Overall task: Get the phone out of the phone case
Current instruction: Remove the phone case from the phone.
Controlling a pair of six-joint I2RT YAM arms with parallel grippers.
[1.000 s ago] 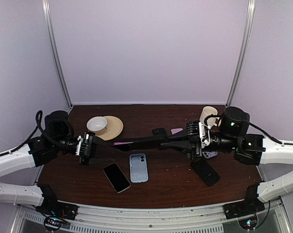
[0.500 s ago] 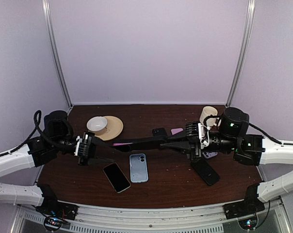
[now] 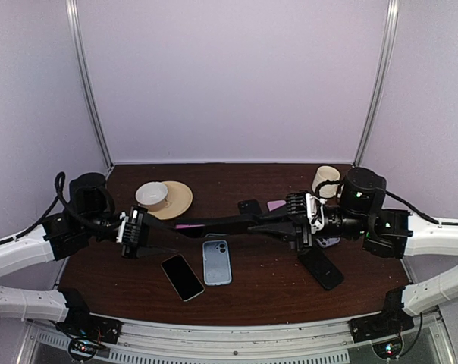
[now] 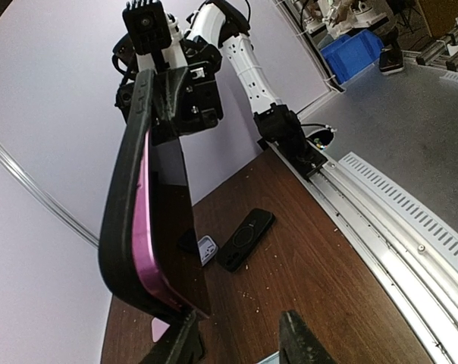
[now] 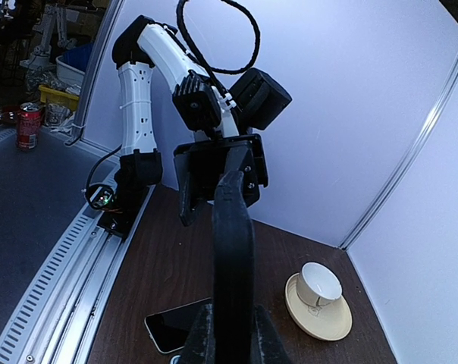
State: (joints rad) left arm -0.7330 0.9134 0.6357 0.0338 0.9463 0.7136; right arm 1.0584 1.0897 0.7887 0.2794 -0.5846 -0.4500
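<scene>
A black phone case hangs above the table between my two arms, with the pink phone still in it. In the left wrist view the case bows away from the phone's pink edge and dark screen. My left gripper is open. One of its fingers touches the phone's near end, the other stands apart with bare table showing between them. My right gripper is shut on the case's other end, seen edge-on. From above, the left gripper and right gripper face each other.
On the table lie a dark-screened phone, a light blue case and a black case. A cup on a saucer stands back left, a mug back right. A small pink piece lies behind the arms.
My right gripper has moved slightly to the left with the case's end in it. The left arm has stayed where it was.
</scene>
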